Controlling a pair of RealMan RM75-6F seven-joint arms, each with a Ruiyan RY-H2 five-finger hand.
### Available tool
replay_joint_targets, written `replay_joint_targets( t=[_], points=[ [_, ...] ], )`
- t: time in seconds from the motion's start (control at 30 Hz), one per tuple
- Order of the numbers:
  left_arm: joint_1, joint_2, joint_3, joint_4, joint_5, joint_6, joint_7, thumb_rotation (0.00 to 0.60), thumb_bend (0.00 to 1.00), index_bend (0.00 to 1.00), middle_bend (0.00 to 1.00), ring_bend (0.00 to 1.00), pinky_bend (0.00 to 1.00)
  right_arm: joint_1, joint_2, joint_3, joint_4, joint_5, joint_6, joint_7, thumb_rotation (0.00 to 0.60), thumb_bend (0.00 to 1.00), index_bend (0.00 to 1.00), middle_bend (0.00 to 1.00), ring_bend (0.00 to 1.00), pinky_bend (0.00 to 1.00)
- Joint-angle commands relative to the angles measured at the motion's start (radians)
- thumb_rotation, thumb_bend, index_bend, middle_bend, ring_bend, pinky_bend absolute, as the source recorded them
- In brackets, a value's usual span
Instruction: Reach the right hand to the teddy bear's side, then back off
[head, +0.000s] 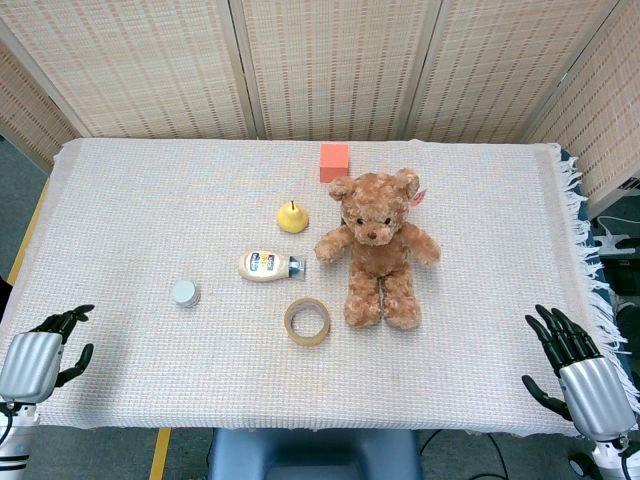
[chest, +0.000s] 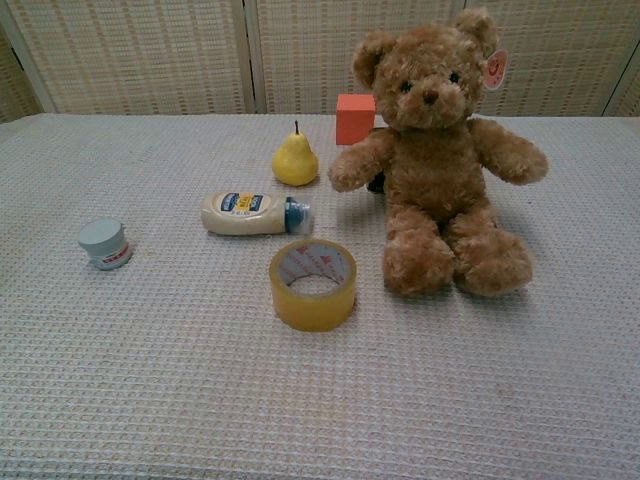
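Teddy bear (head: 377, 248) seated right of centre in the head view, legs toward the lower edge, on the cloth-covered table (head: 150, 200). Right hand (head: 575, 365) low in the lower right corner, well apart from the bear, fingers (head: 556, 330) spread and holding nothing. Left hand (head: 45, 350) in the lower left corner, fingers loosely curled, nothing in them. Left of the bear: tape roll (head: 307, 321), lying squeeze bottle (head: 269, 265), yellow pear (head: 292, 216), small jar (head: 184, 293). Orange block (head: 334, 161) just above the bear's head.
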Motion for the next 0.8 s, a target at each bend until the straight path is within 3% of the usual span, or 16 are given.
replay_joint_targets(
  t=[0.03, 0.43, 0.53, 0.67, 0.8],
  points=[
    [0.000, 0.000, 0.000, 0.000, -0.001, -0.001, 0.001, 0.600, 0.40, 0.22, 0.34, 0.33, 0.62, 0.000, 0.001, -0.001, 0.000, 0.000, -0.002, 0.000, 0.600, 0.13, 0.00, 0.00, 0.00, 0.16],
    [-0.007, -0.005, -0.002, 0.008, -0.002, -0.011, -0.006, 0.600, 0.40, 0.22, 0.34, 0.33, 0.62, 0.015, -0.038, 0.030, 0.035, -0.004, 0.014, -0.007, 0.600, 0.13, 0.00, 0.01, 0.00, 0.19],
    [-0.007, -0.003, -0.001, 0.013, -0.010, -0.018, -0.018, 0.600, 0.40, 0.22, 0.34, 0.33, 0.62, 0.037, -0.100, 0.064, 0.122, -0.048, 0.068, -0.016, 0.600, 0.13, 0.03, 0.16, 0.06, 0.34],
    [0.001, 0.009, -0.003, 0.007, -0.015, -0.009, -0.042, 0.600, 0.40, 0.23, 0.34, 0.33, 0.62, 0.089, -0.142, 0.077, 0.231, -0.117, 0.074, -0.029, 0.600, 0.13, 0.21, 0.37, 0.27, 0.44],
    [0.008, 0.016, -0.004, 0.000, -0.011, 0.007, -0.053, 0.600, 0.40, 0.23, 0.34, 0.34, 0.62, 0.138, -0.153, 0.108, 0.237, -0.110, 0.006, -0.151, 0.600, 0.12, 0.26, 0.40, 0.34, 0.47]
  ],
)
